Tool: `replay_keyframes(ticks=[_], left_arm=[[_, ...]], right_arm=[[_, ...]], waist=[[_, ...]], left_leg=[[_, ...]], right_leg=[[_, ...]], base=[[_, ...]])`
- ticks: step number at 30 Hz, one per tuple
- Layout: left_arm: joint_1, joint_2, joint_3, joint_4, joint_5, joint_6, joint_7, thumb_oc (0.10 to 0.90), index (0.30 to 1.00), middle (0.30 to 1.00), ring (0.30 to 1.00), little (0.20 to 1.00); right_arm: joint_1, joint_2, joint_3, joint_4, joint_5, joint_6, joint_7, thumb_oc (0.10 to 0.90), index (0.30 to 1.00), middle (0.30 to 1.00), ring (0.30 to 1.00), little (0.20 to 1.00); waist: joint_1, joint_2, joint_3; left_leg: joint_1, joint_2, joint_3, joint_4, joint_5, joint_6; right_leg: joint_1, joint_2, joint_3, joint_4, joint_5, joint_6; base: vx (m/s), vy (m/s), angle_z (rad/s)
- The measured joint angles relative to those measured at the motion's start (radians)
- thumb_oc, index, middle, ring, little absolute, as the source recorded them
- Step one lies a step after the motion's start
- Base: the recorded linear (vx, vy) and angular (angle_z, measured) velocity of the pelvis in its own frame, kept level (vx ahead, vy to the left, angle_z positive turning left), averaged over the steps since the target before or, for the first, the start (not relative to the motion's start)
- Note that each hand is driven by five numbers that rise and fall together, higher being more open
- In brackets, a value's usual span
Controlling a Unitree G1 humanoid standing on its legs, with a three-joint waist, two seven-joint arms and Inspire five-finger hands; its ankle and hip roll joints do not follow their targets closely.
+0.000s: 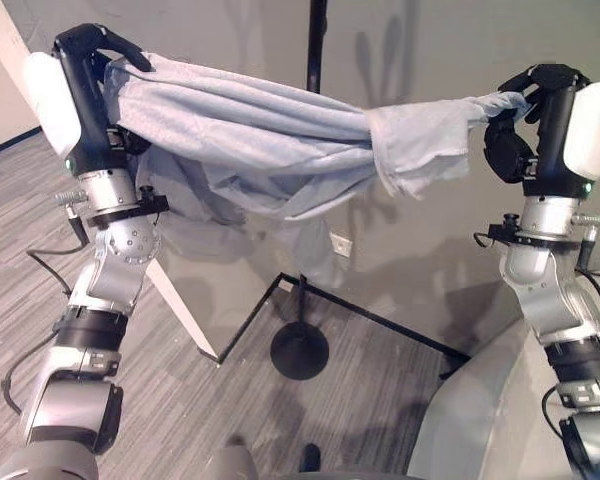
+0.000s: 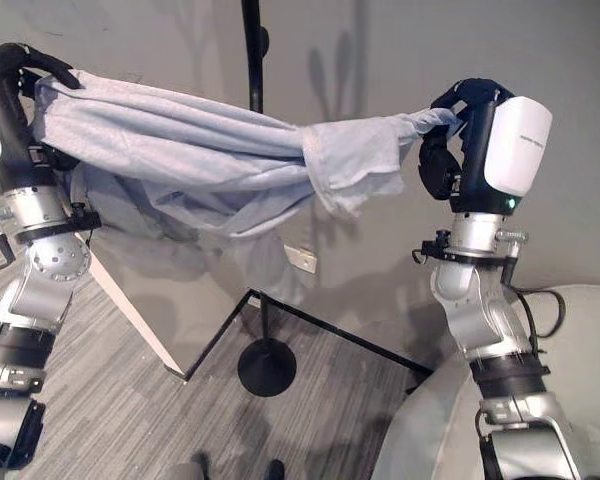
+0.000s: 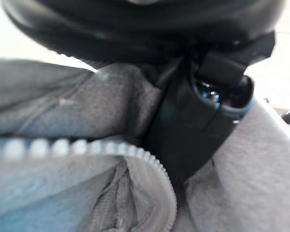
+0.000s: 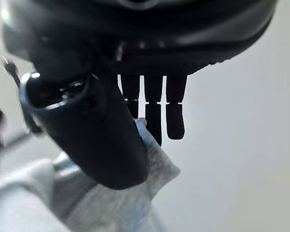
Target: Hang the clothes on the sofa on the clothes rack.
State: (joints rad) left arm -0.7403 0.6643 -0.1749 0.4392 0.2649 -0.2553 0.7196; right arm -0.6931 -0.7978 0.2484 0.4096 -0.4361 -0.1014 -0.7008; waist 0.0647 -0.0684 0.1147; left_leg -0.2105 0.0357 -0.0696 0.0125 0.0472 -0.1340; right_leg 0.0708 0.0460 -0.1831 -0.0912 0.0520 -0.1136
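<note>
The grey garment (image 1: 270,140) hangs in the air, stretched between both raised hands, its middle sagging in loose folds in front of the clothes rack's dark pole (image 1: 315,45). The left hand (image 1: 100,50) is curled over one end, fingers hooked round the bunched cloth; its wrist view shows a zipper edge (image 3: 135,152) running just under the thumb, so the grip seems to sit near the front opening. The right hand (image 2: 460,105) pinches the far end — what looks like a sleeve (image 2: 365,160) — between thumb and fingers, with only a small corner of fabric showing past the thumb in its wrist view.

Holding the two ends wide apart and high probably serves to spread the garment and keep it clear of the floor, so it can be draped over the rack. The pole rises behind the cloth, and its round base (image 1: 300,350) stands on the wood-plank floor below, beside the sofa's pale edge (image 1: 480,420). The garment is off the sofa but not yet on the rack — the hanging itself is still to do.
</note>
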Motion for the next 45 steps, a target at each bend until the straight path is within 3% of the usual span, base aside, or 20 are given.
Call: replay_keyframes(ticks=[1, 2, 5, 6, 7, 11, 16, 20, 21, 22, 23, 24, 28, 33, 39, 45], left_arm=[[-0.023, 0.014, -0.034, 0.026, -0.001, 0.001, -0.002, 0.4, 0.3, 0.3, 0.3, 0.3], [-0.026, 0.021, -0.042, 0.027, -0.001, 0.0, -0.002, 0.4, 0.3, 0.3, 0.3, 0.3], [-0.03, 0.064, -0.051, 0.031, -0.006, 0.002, -0.01, 0.4, 0.3, 0.3, 0.3, 0.3], [-0.032, 0.083, -0.064, 0.023, -0.017, -0.009, 0.002, 0.4, 0.3, 0.3, 0.3, 0.3], [-0.034, 0.083, -0.082, 0.001, -0.018, -0.029, 0.016, 0.4, 0.3, 0.3, 0.3, 0.3], [-0.031, 0.082, -0.142, -0.122, -0.017, -0.073, 0.03, 0.4, 0.3, 0.3, 0.3, 0.3], [-0.007, 0.078, -0.129, -0.069, -0.032, -0.069, -0.023, 0.4, 0.3, 0.3, 0.3, 0.3], [0.132, -0.002, -0.034, -0.13, -0.108, -0.065, -0.077, 0.4, 0.3, 0.3, 0.3, 0.3], [0.154, -0.012, -0.032, -0.132, -0.11, -0.058, -0.087, 0.439, 0.359, 0.359, 0.359, 0.359], [0.2, -0.044, -0.019, -0.14, -0.111, -0.047, -0.101, 0.596, 0.594, 0.594, 0.594, 0.594], [0.221, -0.061, -0.019, -0.135, -0.11, -0.042, -0.111, 0.67, 0.705, 0.705, 0.705, 0.705], [0.24, -0.08, -0.019, -0.136, -0.111, -0.031, -0.121, 0.8, 0.9, 0.9, 0.9, 0.9], [0.381, -0.234, 0.0, -0.164, -0.152, -0.001, -0.13, 0.8, 0.9, 0.9, 0.9, 0.9], [0.528, -0.346, 0.032, -0.165, -0.228, 0.008, -0.143, 0.8, 0.9, 0.9, 0.9, 0.9], [0.662, -0.396, 0.026, -0.161, -0.299, -0.009, -0.173, 0.8, 0.9, 0.9, 0.9, 0.9], [0.734, -0.434, 0.027, -0.098, -0.372, -0.027, -0.201, 0.8, 0.9, 0.9, 0.9, 0.9]], right_arm=[[-0.064, -0.015, 0.041, 0.055, 0.02, 0.007, -0.001, 0.4, 0.3, 0.3, 0.3, 0.3], [-0.079, -0.017, 0.043, 0.059, 0.024, 0.01, -0.002, 0.4, 0.3, 0.3, 0.3, 0.3], [-0.104, -0.022, 0.059, 0.055, 0.029, 0.026, -0.002, 0.4, 0.3, 0.3, 0.3, 0.3], [-0.135, -0.054, 0.059, 0.058, 0.029, 0.028, -0.004, 0.4, 0.3, 0.3, 0.3, 0.3], [-0.146, -0.073, 0.058, 0.081, 0.029, 0.03, -0.018, 0.4, 0.3, 0.3, 0.3, 0.3], [-0.213, -0.138, 0.049, 0.17, 0.06, 0.079, -0.02, 0.4, 0.3, 0.3, 0.3, 0.3], [-0.115, -0.078, 0.042, 0.181, 0.069, 0.068, -0.013, 0.4, 0.3, 0.3, 0.3, 0.3], [0.122, -0.023, 0.008, 0.092, 0.067, 0.068, 0.05, 0.4, 0.3, 0.3, 0.3, 0.3], [0.162, -0.013, 0.005, 0.075, 0.06, 0.068, 0.062, 0.4, 0.3, 0.3, 0.3, 0.3], [0.228, 0.012, -0.001, 0.052, 0.051, 0.066, 0.072, 0.4, 0.3, 0.3, 0.3, 0.3], [0.255, 0.028, 0.0, 0.047, 0.05, 0.066, 0.086, 0.4, 0.3, 0.3, 0.3, 0.3], [0.275, 0.046, 0.0, 0.047, 0.049, 0.066, 0.1, 0.4, 0.3, 0.3, 0.3, 0.3], [0.392, 0.219, -0.002, 0.057, 0.048, 0.074, 0.138, 0.4, 0.3, 0.3, 0.3, 0.3], [0.457, 0.343, 0.069, 0.111, 0.05, 0.06, 0.195, 0.4, 0.3, 0.3, 0.3, 0.3], [0.465, 0.394, 0.155, 0.146, 0.051, 0.02, 0.23, 0.4, 0.3, 0.3, 0.3, 0.3], [0.471, 0.421, 0.176, 0.167, 0.052, 0.0, 0.236, 0.4, 0.3, 0.3, 0.3, 0.3]], waist=[[0.011, 0.027, 0.017], [0.014, 0.036, 0.022], [0.01, 0.043, 0.02], [0.006, 0.092, 0.008], [-0.002, 0.095, 0.01], [0.011, 0.083, 0.006], [0.006, 0.085, -0.016], [-0.021, 0.094, -0.042], [-0.023, 0.094, -0.043], [-0.027, 0.092, -0.042], [-0.029, 0.091, -0.042], [-0.031, 0.091, -0.042], [-0.033, 0.071, -0.042], [-0.018, 0.06, -0.04], [0.005, 0.046, -0.045], [0.015, 0.038, -0.061]], left_leg=[[-0.001, -0.001, -0.011, -0.029, 0.035, 0.001], [-0.012, -0.003, -0.009, -0.021, 0.049, 0.003], [0.035, 0.009, 0.001, -0.011, 0.071, 0.03], [0.11, 0.038, -0.002, -0.047, 0.093, 0.036], [0.13, 0.036, -0.005, -0.078, 0.163, 0.064], [0.154, -0.05, 0.018, -0.102, 0.159, 0.101], [0.185, -0.049, 0.036, -0.104, 0.116, 0.102], [0.184, -0.051, 0.04, -0.104, 0.117, 0.111], [0.183, -0.051, 0.041, -0.104, 0.121, 0.117], [0.183, -0.05, 0.042, -0.104, 0.121, 0.119], [0.182, -0.05, 0.042, -0.104, 0.12, 0.12], [0.18, -0.051, 0.042, -0.103, 0.12, 0.12], [0.173, -0.049, 0.034, -0.103, 0.119, 0.119], [0.163, -0.05, 0.022, -0.104, 0.117, 0.116], [0.162, -0.052, 0.01, -0.104, 0.115, 0.112], [0.147, -0.055, -0.009, -0.104, 0.116, 0.108]], right_leg=[[0.026, 0.014, 0.007, 0.001, -0.003, -0.008], [0.04, 0.019, 0.012, 0.001, -0.011, -0.011], [0.081, 0.025, 0.047, 0.001, -0.042, 0.016], [0.1, 0.051, 0.064, 0.001, -0.064, 0.042], [0.113, 0.045, 0.063, 0.002, -0.076, 0.058], [0.125, -0.043, 0.06, 0.002, -0.118, 0.124], [0.14, -0.047, 0.082, 0.006, -0.131, 0.126], [0.141, -0.049, 0.087, 0.002, -0.129, 0.122], [0.14, -0.049, 0.088, 0.002, -0.129, 0.122], [0.142, -0.049, 0.09, 0.001, -0.13, 0.122], [0.142, -0.049, 0.09, 0.001, -0.13, 0.121], [0.14, -0.048, 0.09, 0.001, -0.131, 0.122], [0.137, -0.045, 0.08, 0.0, -0.139, 0.126], [0.125, -0.044, 0.066, -0.001, -0.144, 0.126], [0.129, -0.043, 0.055, -0.002, -0.146, 0.127], [0.122, -0.041, 0.036, -0.004, -0.146, 0.126]], base=[[0.16, 0.039, -0.3], [0.24, 0.08, -0.27], [0.19, 0.083, -0.34], [0.23, 0.12, -0.3], [0.2, 0.106, -0.06], [0.11, 0.062, 0.09], [0.07, 0.058, -0.13], [0.03, 0.015, -0.07], [0.02, 0.009, -0.06], [-0.03, 0.008, -0.05], [0.04, -0.007, -0.02], [0.0, 0.0, 0.0], [0.01, -0.015, 0.07], [0.0, -0.024, 0.07], [0.0, -0.011, 0.06], [0.0, -0.002, 0.09]])
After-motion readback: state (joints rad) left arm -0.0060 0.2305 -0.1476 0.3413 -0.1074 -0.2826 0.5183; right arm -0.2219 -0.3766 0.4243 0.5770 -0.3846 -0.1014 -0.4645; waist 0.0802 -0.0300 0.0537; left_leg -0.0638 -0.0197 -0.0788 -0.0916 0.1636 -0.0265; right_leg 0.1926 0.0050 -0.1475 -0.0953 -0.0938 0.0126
